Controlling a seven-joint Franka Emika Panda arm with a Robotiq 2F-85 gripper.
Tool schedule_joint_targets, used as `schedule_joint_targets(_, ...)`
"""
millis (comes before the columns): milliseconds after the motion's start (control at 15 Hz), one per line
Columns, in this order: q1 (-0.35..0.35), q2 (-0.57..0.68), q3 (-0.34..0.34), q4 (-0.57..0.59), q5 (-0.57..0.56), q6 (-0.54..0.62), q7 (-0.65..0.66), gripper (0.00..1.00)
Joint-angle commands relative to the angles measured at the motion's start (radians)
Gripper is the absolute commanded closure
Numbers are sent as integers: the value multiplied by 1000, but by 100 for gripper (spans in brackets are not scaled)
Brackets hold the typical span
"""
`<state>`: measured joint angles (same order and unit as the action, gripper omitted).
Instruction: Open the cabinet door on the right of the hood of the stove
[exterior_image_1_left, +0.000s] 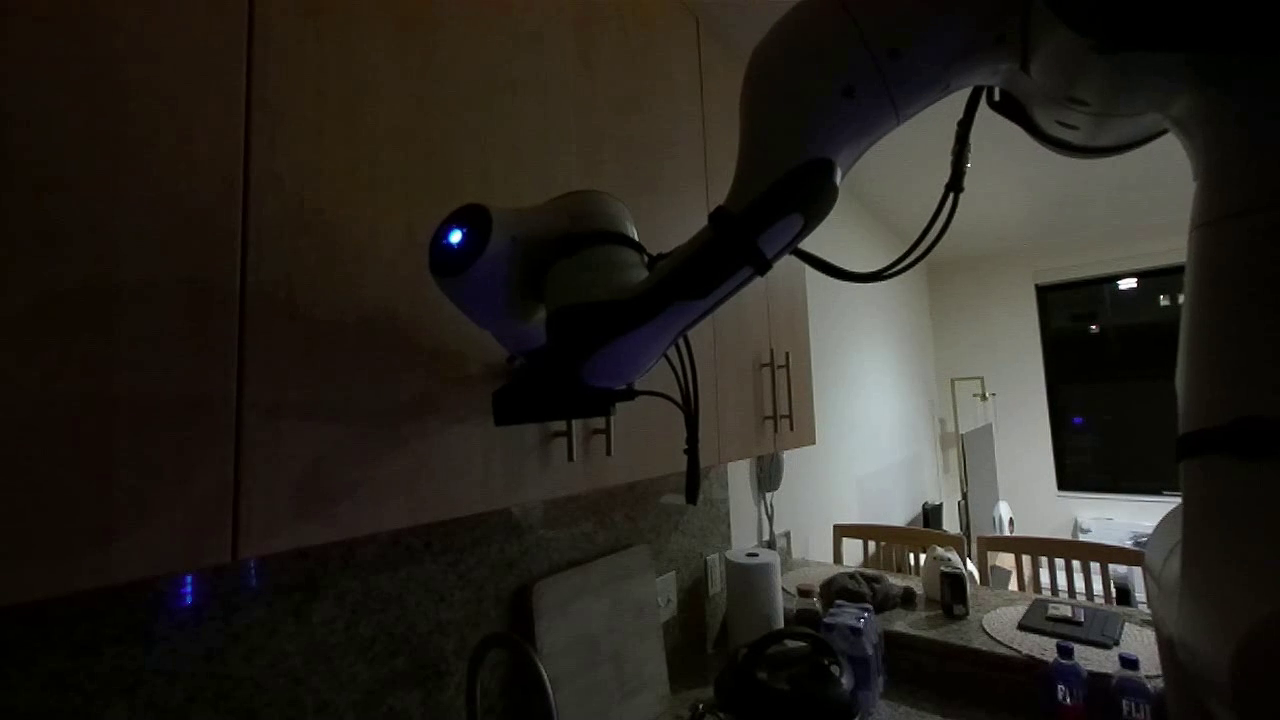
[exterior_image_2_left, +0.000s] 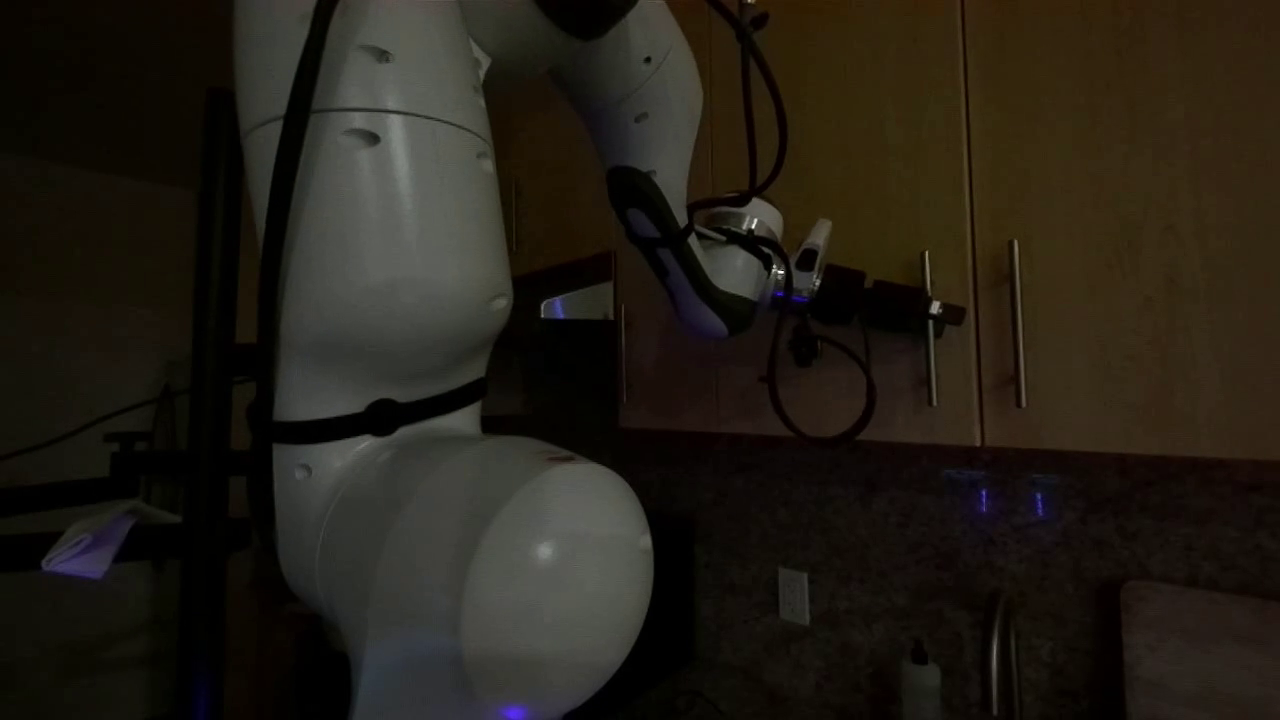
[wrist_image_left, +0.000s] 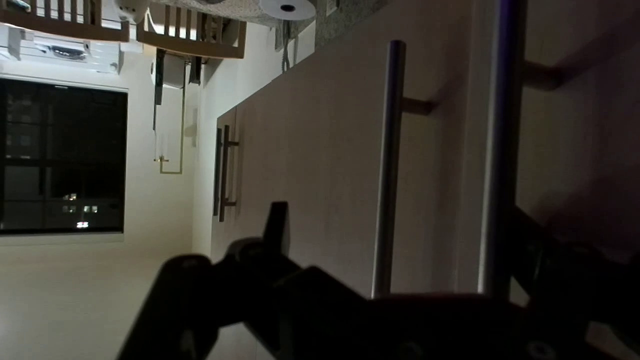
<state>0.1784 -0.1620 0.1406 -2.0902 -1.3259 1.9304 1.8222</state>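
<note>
The flat wooden cabinet door bore a slim metal handle; only the wrist view showed the hand spread apart.

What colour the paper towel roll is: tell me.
White; the roll shows best in an exterior view.

The cabinet door is a tall, flat panel of tan wood, standing upright. It is closed, flush with the neighbouring door as far as dim light shows. In an exterior view, one slim silver bar handle runs vertically near its lower right corner.
</note>
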Motion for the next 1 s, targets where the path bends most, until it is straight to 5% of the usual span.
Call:
schedule_joint_targets(0, -32, -110, -21, -90, 55, -49, -67, 0)
schedule_joint_targets(933, -32, -188, 21, -82, 342, -192, -18, 0)
